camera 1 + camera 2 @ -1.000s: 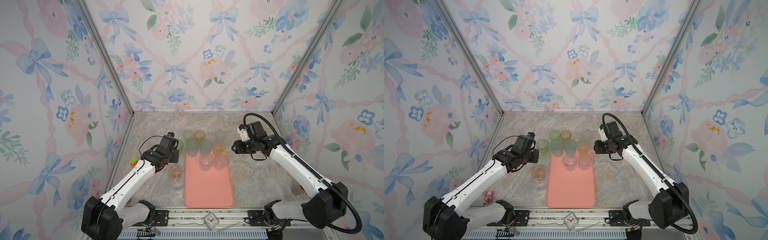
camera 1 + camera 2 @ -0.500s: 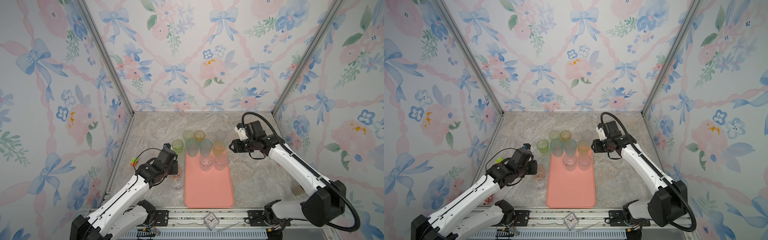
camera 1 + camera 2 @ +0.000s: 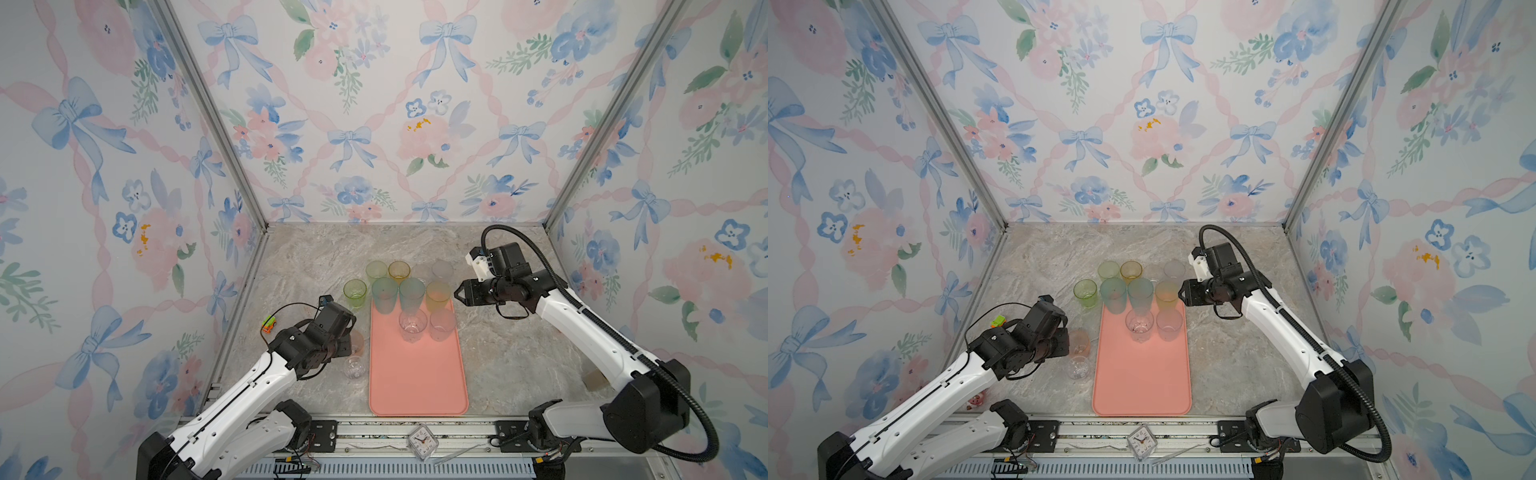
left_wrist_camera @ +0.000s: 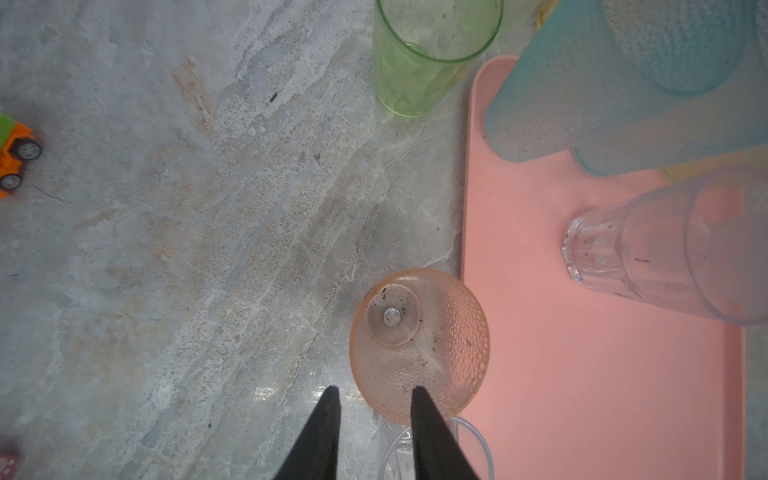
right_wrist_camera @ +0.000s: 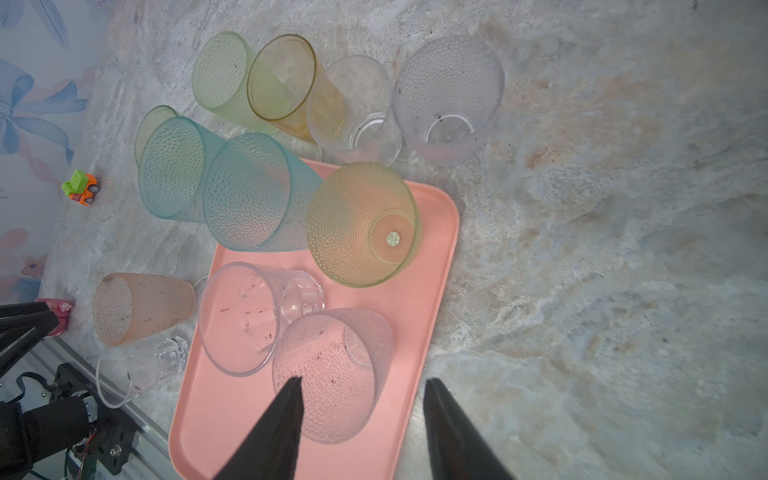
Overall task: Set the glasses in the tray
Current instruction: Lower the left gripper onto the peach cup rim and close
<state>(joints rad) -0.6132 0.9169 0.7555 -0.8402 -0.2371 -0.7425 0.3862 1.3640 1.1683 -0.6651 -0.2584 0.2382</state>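
Observation:
The salmon-pink tray (image 3: 417, 374) lies in the middle of the table. On its far end stand two teal glasses (image 3: 384, 295), a yellow-orange glass (image 3: 437, 296), a clear glass (image 3: 412, 325) and a frosted glass (image 3: 442, 324). Several more glasses (image 3: 376, 271) stand on the table behind it, and a green glass (image 4: 424, 62) at its far left corner. Left of the tray are a pinkish-orange glass (image 4: 417, 345) and a short clear glass (image 3: 354, 368). My left gripper (image 4: 374, 390) is open over the pinkish-orange glass's near rim, one finger over its mouth. My right gripper (image 5: 362, 380) is open and empty beside the yellow-orange glass.
A green and orange toy car (image 3: 269, 324) sits near the left wall. A small pink toy (image 3: 976, 401) lies at the front left. A small clock (image 3: 423, 441) rests on the front rail. A tan object (image 3: 592, 380) lies beside the right arm.
My left arm has drawn back from the green glass toward the front, over the pinkish-orange glass, and its jaws have widened. My right gripper has shifted slightly left toward the glasses.

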